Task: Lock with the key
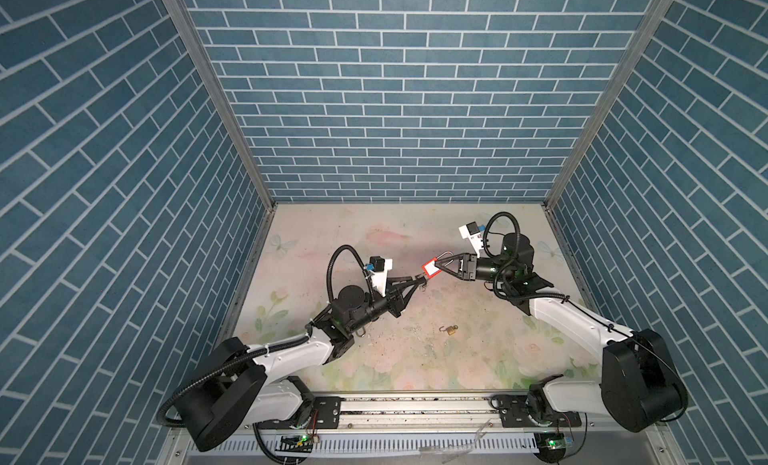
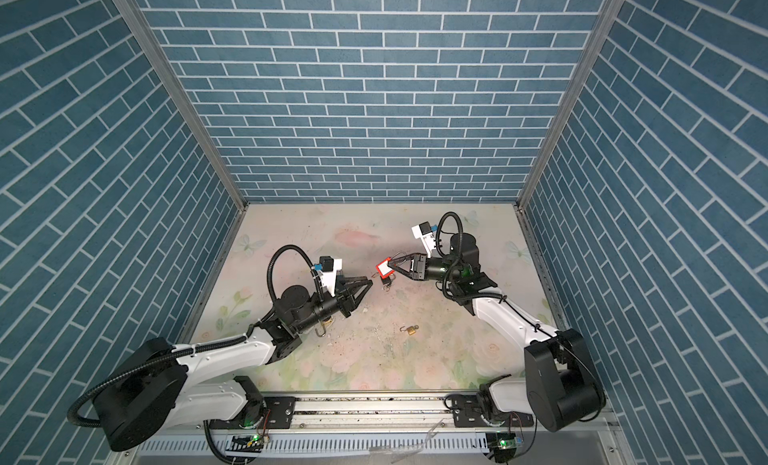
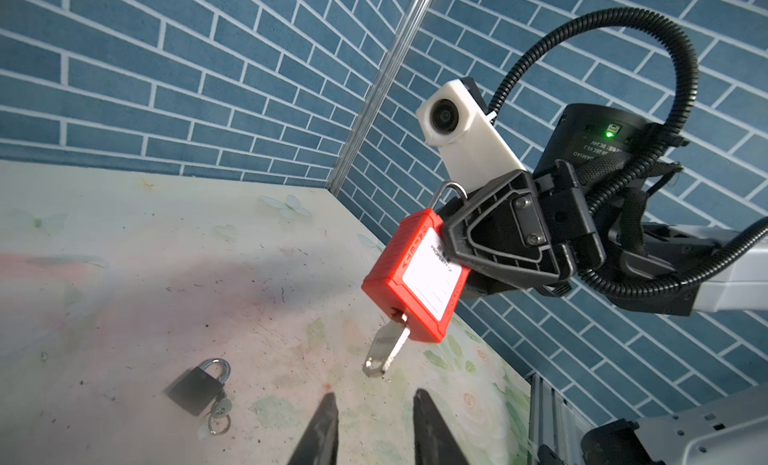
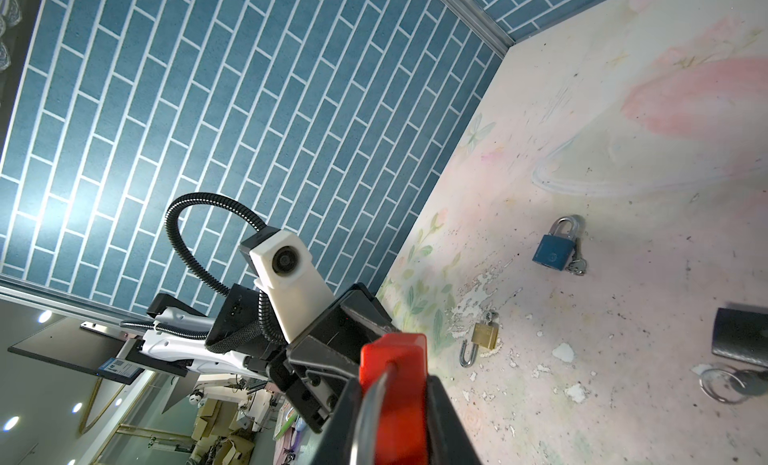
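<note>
3 brick walls (image 1: 407, 88) flank tabletop (image 1: 415, 350) beneath red padlock (image 1: 430, 269)

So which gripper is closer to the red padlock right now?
Right. The right gripper is clamped on the red padlock; the left gripper sits open just short of the key hanging from it, not touching.

Padlock (image 3: 419, 284) in right claw (image 1: 439, 267), key (image 3: 388, 348) in its base, left claw (image 3: 374, 400) just left, small padlock (image 1: 451, 330) on table (image 1: 374, 242) nearer front
</note>
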Robot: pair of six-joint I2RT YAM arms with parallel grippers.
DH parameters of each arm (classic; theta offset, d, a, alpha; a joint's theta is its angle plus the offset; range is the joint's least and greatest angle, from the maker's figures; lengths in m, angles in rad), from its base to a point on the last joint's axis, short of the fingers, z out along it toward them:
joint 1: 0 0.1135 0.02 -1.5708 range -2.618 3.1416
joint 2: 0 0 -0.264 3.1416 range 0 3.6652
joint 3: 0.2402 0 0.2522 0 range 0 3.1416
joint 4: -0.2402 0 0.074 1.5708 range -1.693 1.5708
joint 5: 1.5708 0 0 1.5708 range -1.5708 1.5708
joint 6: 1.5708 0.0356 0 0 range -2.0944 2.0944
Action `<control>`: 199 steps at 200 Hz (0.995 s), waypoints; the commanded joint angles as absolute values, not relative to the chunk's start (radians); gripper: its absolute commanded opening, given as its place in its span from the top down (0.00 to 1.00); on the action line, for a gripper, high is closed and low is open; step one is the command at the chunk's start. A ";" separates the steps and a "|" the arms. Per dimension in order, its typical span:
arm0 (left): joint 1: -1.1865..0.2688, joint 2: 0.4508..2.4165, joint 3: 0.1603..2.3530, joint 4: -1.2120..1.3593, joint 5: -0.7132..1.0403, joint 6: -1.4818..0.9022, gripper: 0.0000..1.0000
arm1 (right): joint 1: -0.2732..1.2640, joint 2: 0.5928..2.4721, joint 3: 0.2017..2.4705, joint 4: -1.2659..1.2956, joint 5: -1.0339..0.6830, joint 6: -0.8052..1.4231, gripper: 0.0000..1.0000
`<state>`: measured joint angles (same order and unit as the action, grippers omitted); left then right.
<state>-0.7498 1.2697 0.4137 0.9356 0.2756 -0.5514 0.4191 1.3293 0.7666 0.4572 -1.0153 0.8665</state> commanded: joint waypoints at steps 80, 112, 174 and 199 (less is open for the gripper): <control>-0.743 1.373 0.506 1.051 0.369 -0.612 0.83 | 0.427 1.301 0.747 0.560 -1.048 0.921 0.95; -0.740 1.367 0.503 1.046 0.365 -0.614 0.83 | 0.429 1.304 0.746 0.581 -1.055 0.934 0.95; -0.713 1.391 0.486 1.130 0.400 -0.710 0.99 | 0.428 1.310 0.720 0.626 -1.077 0.914 0.95; -0.689 1.386 0.465 1.158 0.400 -0.764 1.00 | 0.433 1.306 0.684 0.651 -1.081 0.864 0.94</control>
